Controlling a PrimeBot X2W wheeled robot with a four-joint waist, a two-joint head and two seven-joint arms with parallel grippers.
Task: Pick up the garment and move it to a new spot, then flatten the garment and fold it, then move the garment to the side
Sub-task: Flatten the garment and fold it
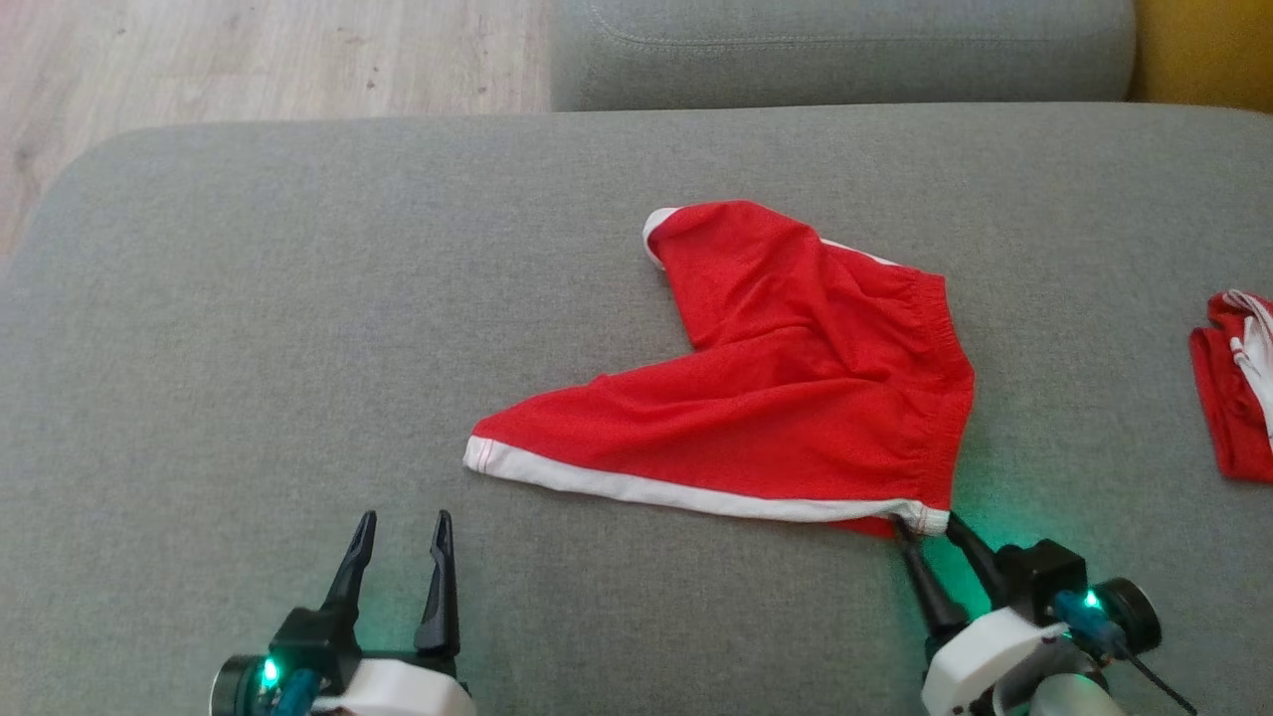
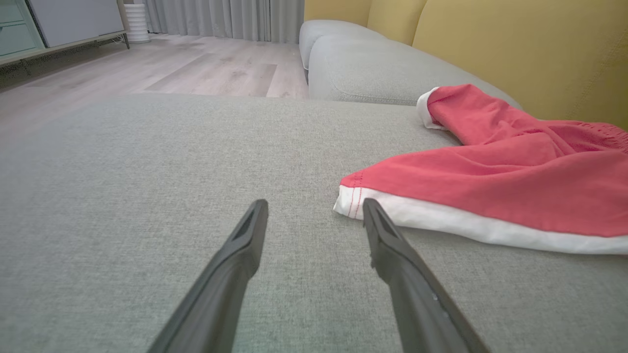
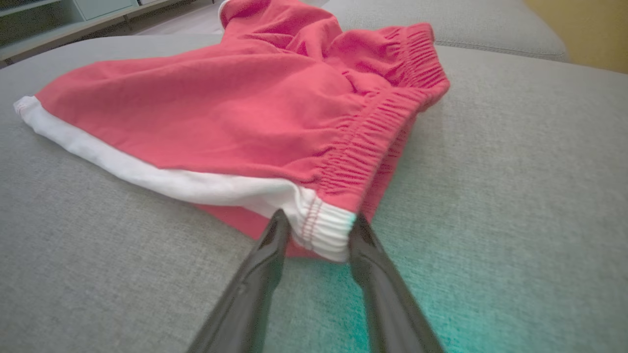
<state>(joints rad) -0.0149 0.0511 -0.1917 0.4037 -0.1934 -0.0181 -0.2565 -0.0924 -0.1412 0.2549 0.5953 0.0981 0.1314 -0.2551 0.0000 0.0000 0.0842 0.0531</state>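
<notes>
Red shorts (image 1: 796,398) with white hem trim are laid rumpled, partly spread, on grey sofa cushion (image 1: 298,348); elastic waistband is turned rightward.

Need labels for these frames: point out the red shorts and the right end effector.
red shorts (image 1: 796,398): head view, middle of the cloth.
right end effector (image 1: 923,519): head view, midway between fingertips.

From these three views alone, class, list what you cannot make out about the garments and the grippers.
Second red garment, head view: cut off by the right edge; its type is unclear.
Right gripper, right wrist view: fingers flank the red shorts' waistband corner; whether they pinch it is unclear.
Shorts' underside, all views: hidden by the top layer.
Left gripper, head view: wrist cut off by the bottom edge.
</notes>
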